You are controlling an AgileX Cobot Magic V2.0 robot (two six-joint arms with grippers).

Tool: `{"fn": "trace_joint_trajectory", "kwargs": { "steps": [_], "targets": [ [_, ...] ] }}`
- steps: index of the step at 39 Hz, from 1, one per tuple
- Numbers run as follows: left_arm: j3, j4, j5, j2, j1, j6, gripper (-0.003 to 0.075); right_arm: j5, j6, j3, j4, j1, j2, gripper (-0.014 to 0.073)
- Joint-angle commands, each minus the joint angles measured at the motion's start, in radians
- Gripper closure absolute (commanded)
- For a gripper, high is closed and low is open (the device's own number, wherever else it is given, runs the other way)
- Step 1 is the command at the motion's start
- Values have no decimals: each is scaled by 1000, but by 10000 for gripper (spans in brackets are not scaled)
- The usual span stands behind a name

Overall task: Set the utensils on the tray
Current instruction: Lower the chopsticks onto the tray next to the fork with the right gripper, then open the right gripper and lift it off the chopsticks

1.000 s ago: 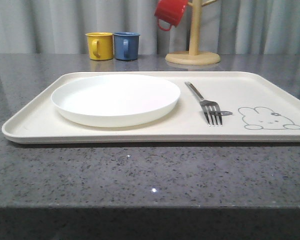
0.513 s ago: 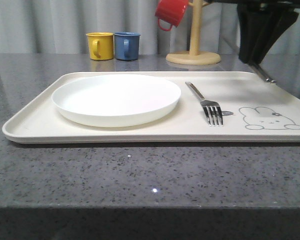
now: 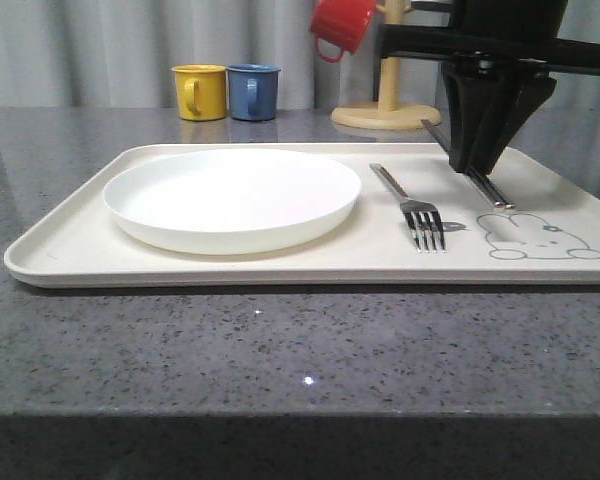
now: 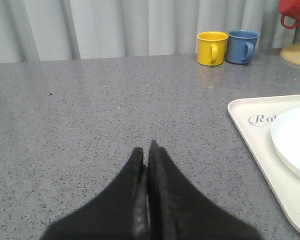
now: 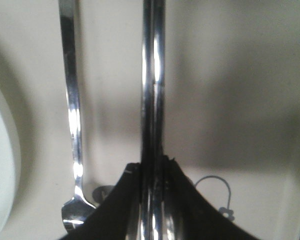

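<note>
The right gripper (image 3: 477, 165) is clamped on a pair of chopsticks (image 3: 490, 188), held low over the tray (image 3: 70, 240) near its right end, the long axis running front to back, parallel to the fork (image 3: 410, 205) just beside it toward the plate (image 3: 230, 198). The left gripper (image 4: 149, 150) is closed on nothing over bare worktop (image 4: 90, 110) off the tray's left edge. "Ra" in grey script (image 4: 262, 119) marks the tray's corner there.

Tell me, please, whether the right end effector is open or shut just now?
Shut: the right end effector grips the chopsticks above the tray.
</note>
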Motion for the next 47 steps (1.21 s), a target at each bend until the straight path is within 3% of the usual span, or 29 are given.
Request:
{"fn": "trace_joint_trajectory", "kwargs": {
  "steps": [1,29,47],
  "targets": [
    [-29,-3,-81,10,-5,-1,738,101,3,-30,6,0,-42,588],
    [-29,-3,-81,10,-5,-1,738,102,3,-27,-5,0,10,581],
    [-29,-3,-81,10,-5,-1,738,102,3,-32,-6,-2,-4,349]
  ]
}}
